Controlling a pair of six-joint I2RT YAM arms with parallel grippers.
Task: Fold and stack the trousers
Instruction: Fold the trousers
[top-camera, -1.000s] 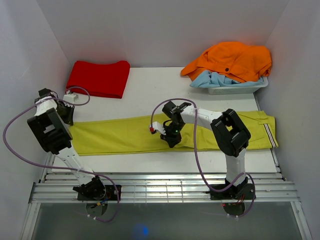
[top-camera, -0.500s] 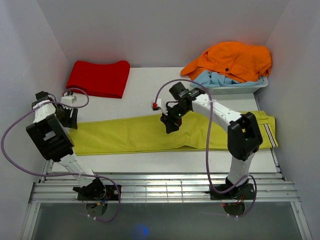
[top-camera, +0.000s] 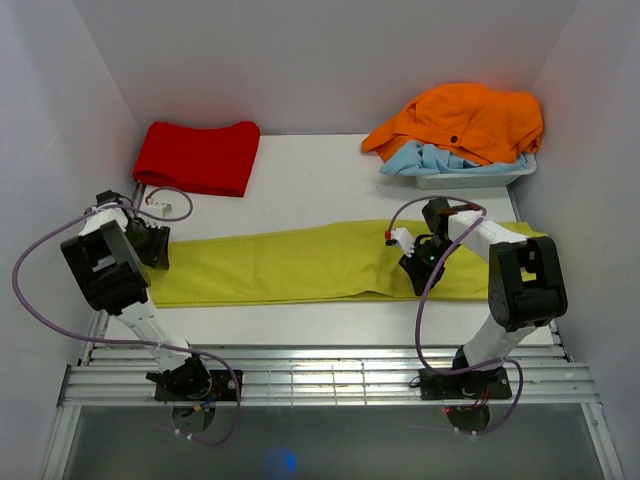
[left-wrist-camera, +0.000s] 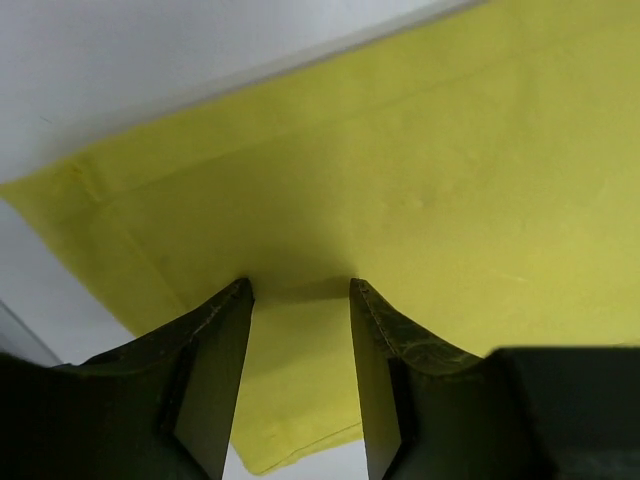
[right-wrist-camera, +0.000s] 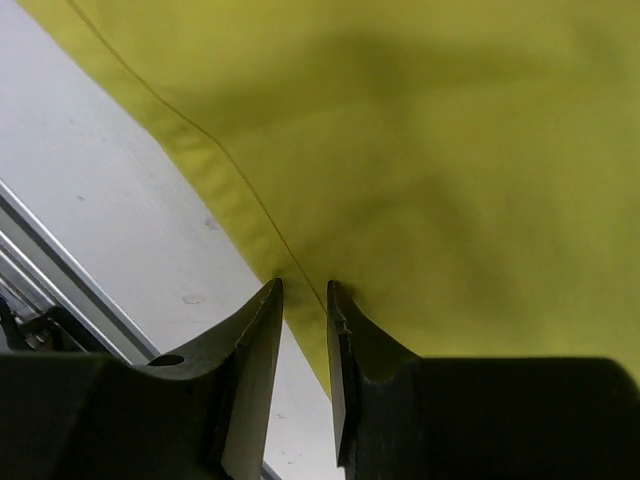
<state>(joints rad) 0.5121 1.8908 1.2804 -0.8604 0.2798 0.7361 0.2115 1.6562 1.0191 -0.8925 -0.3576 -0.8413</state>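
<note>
The yellow-green trousers (top-camera: 300, 265) lie flat and stretched across the table, leg ends at the left, waist end at the right partly hidden behind my right arm. My left gripper (top-camera: 155, 247) is open, its fingertips down on the leg end, with fabric (left-wrist-camera: 450, 180) showing between and beyond the fingers (left-wrist-camera: 225, 330). My right gripper (top-camera: 415, 272) is at the trousers' near edge right of the middle. Its jaws stand a narrow gap apart at the fabric's hemmed edge (right-wrist-camera: 250, 190), and flat cloth and bare table show in the gap.
A folded red garment (top-camera: 198, 157) lies at the back left. A white bin (top-camera: 470, 175) with orange (top-camera: 470, 120) and light blue clothes stands at the back right. A metal rail (top-camera: 330, 375) runs along the table's near edge. White walls enclose both sides.
My right gripper has moved from the trousers' middle to the right along them, ending at the near edge. My left gripper has shifted slightly right onto the leg end.
</note>
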